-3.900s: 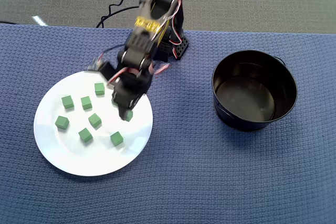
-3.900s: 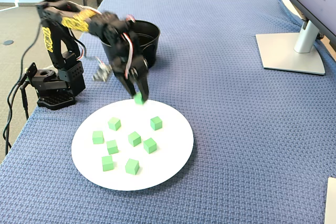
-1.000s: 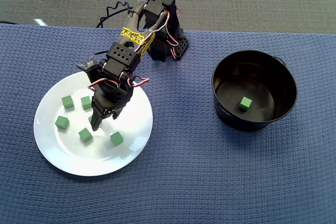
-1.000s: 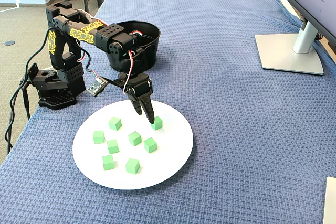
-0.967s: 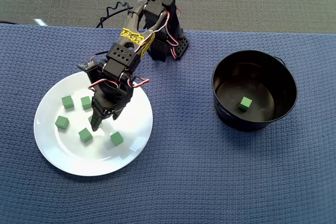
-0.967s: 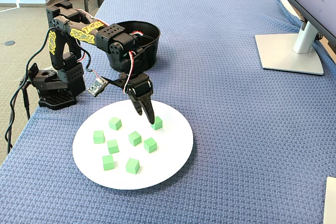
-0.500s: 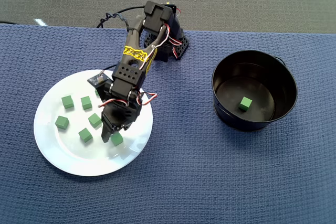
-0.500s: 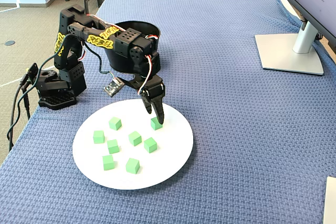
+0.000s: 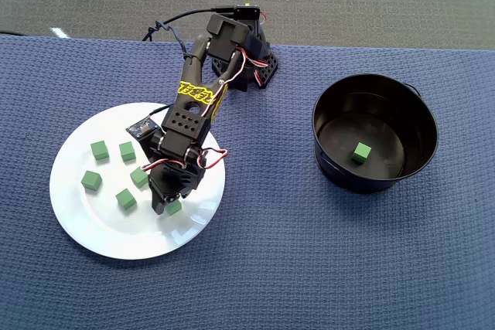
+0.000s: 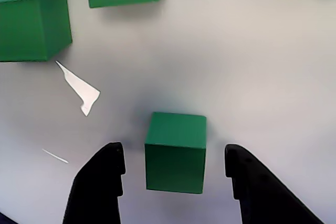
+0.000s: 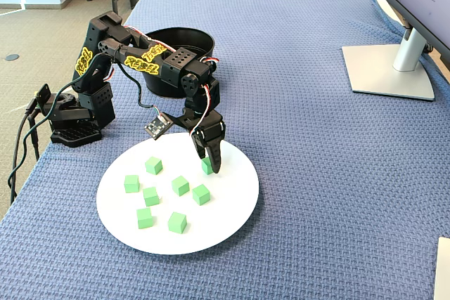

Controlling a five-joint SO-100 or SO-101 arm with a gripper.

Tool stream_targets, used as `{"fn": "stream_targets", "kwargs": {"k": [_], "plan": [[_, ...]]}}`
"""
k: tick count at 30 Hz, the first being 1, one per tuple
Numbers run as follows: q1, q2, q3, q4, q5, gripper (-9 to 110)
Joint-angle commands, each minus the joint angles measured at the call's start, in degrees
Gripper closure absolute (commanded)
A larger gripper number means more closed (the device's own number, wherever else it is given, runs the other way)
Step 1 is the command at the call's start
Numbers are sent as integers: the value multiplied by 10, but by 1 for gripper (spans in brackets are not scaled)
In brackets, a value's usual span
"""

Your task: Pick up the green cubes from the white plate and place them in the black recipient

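The white plate (image 9: 100, 222) lies on the left of the blue cloth in the overhead view. Several green cubes lie on it, for example one near its left rim (image 9: 91, 181). My gripper (image 10: 174, 150) is open and low over the plate (image 10: 252, 51). Its two black fingers (image 10: 100, 182) stand on either side of one green cube (image 10: 176, 153), with a gap on each side. The same cube shows in the fixed view (image 11: 206, 166) and the overhead view (image 9: 175, 207). The black recipient (image 9: 332, 171) stands to the right and holds one green cube (image 9: 361, 152).
The arm's base (image 11: 74, 121) sits at the cloth's edge with cables trailing off. The black pot (image 11: 176, 31) stands just behind the arm in the fixed view. A monitor stand (image 11: 383, 68) is at the far right. Two other cubes (image 10: 34, 22) lie ahead of the fingers.
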Motion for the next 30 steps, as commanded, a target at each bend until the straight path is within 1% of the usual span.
{"fn": "stream_targets", "kwargs": {"k": [1,3,7,12,14,19,22,25,30], "plan": [[11,7,-35,2,-7,90],[13,9,-30,-7,-7,101],[18,17,-21,-15,11,102],[11,59,16,-18,0,102],[7,123,62,-25,-4,102],[-15,362,182,-21,-10,102],[-62,493,243,-4,-33,102],[-134,592,274,16,-67,102],[-298,684,301,17,-99,102]]}}
